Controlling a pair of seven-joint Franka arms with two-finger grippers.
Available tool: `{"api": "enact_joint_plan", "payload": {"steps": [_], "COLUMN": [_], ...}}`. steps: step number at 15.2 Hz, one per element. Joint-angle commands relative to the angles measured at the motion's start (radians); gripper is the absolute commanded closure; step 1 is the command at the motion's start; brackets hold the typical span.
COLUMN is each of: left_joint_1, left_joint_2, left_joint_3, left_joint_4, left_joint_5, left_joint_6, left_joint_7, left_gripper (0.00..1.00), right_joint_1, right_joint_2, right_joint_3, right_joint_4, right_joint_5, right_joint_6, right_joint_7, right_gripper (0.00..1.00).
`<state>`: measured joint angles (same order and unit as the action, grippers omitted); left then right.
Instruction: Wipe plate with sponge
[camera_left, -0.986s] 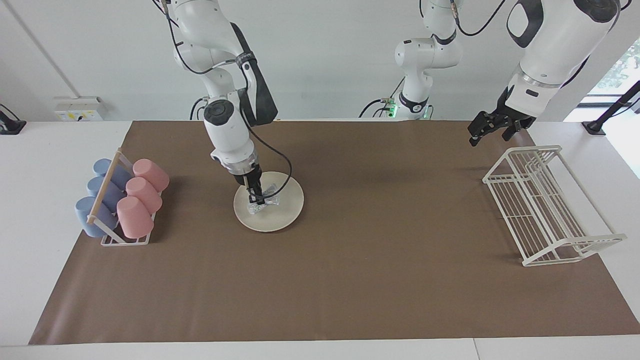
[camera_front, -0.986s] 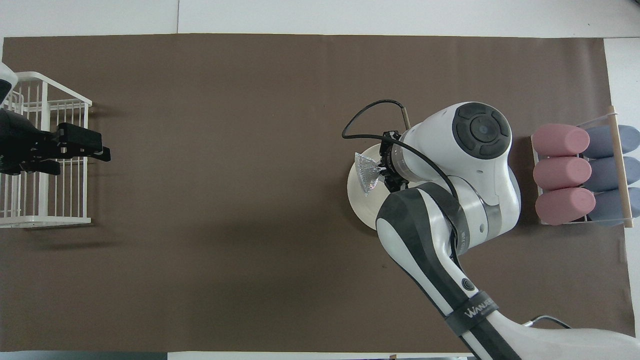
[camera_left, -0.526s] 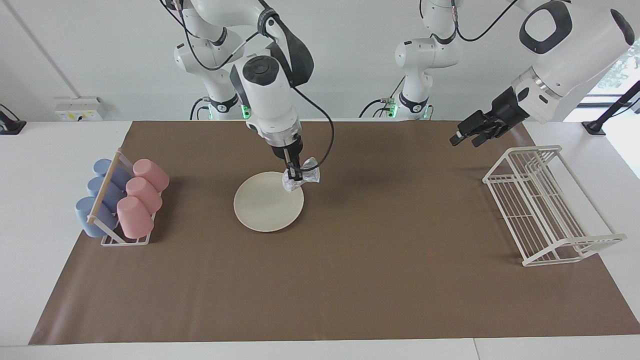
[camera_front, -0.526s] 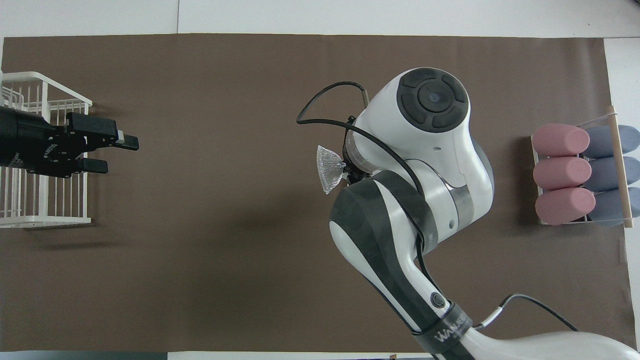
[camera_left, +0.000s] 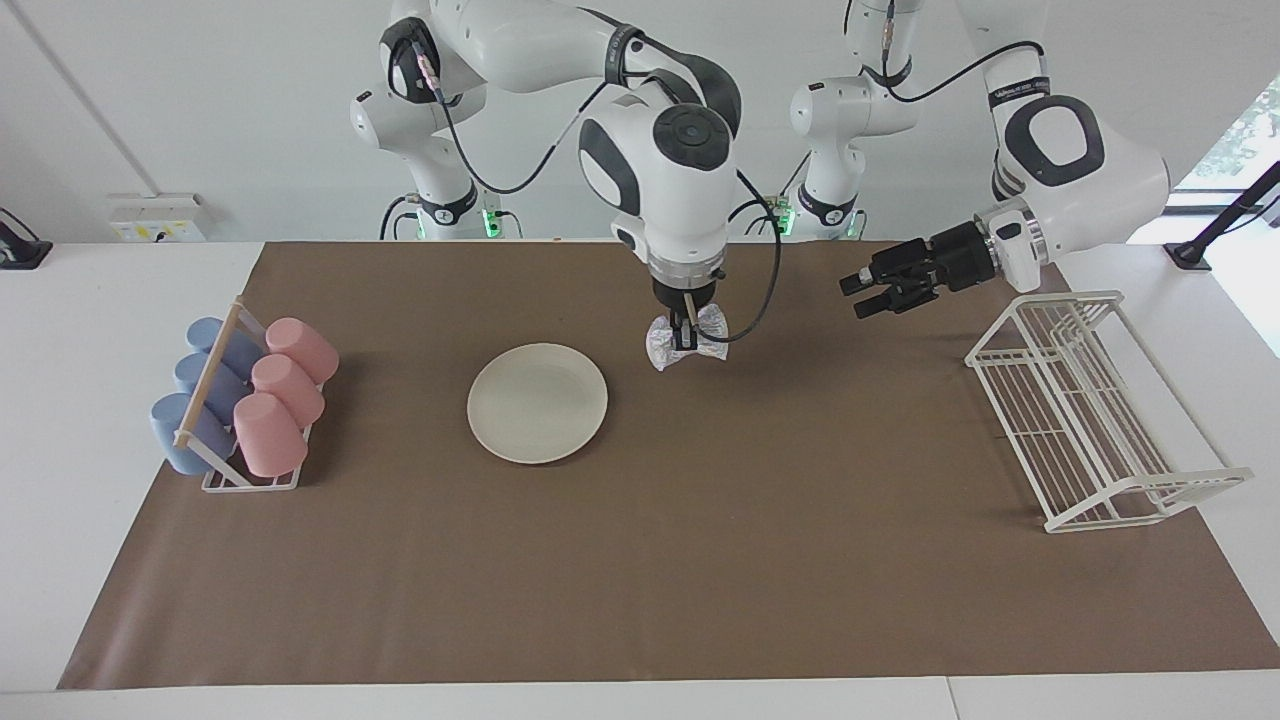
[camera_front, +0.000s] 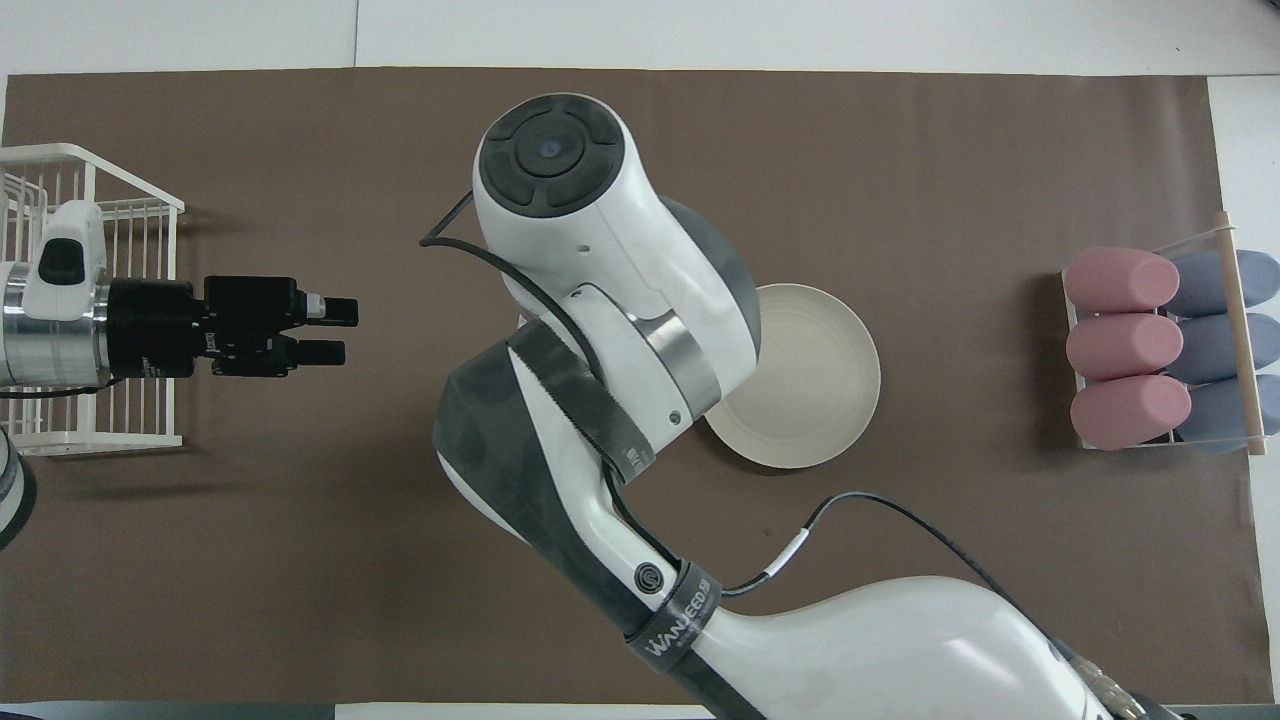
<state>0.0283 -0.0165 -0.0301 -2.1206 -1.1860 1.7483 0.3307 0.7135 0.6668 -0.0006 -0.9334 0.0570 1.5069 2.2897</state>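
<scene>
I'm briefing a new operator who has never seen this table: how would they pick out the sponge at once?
Start at the brown mat and find the cream plate lying on it. Beside the plate, toward the left arm's end, the right gripper hangs over bare mat, shut on the sponge. It is the only crinkly, silvery, see-through wad, and the only thing held.
</scene>
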Motion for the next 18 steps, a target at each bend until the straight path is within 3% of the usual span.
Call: {"api": "enact_joint_plan", "payload": {"steps": [1, 3, 11, 18], "left_joint_1": [-0.054, -0.068, -0.077, -0.11], "left_joint_2": [0.056, 0.122, 0.125, 0.13], "left_joint_3": [0.002, -0.002, -0.001, -0.004], "left_joint_4": [-0.002, 0.01, -0.002, -0.004], "left_joint_5": [-0.05, -0.052, -0.121, -0.164], "left_joint_6": [0.023, 0.008, -0.133, -0.134], "left_joint_7": [0.094, 0.163, 0.139, 0.142], "left_gripper": [0.0, 0.0, 0.0, 0.0], "right_joint_1": [0.046, 0.07, 0.057, 0.054], "right_joint_2": [0.017, 0.008, -0.001, -0.001], "right_joint_3": [-0.01, -0.012, -0.012, -0.012], "right_joint_4": [0.057, 0.058, 0.062, 0.062], "right_joint_5": [-0.042, -0.06, -0.06, -0.06], "right_joint_6": [-0.066, -0.108, -0.088, -0.076], "right_joint_7": [0.053, 0.057, 0.057, 0.057], "right_gripper": [1.0, 1.0, 1.0, 1.0]}}
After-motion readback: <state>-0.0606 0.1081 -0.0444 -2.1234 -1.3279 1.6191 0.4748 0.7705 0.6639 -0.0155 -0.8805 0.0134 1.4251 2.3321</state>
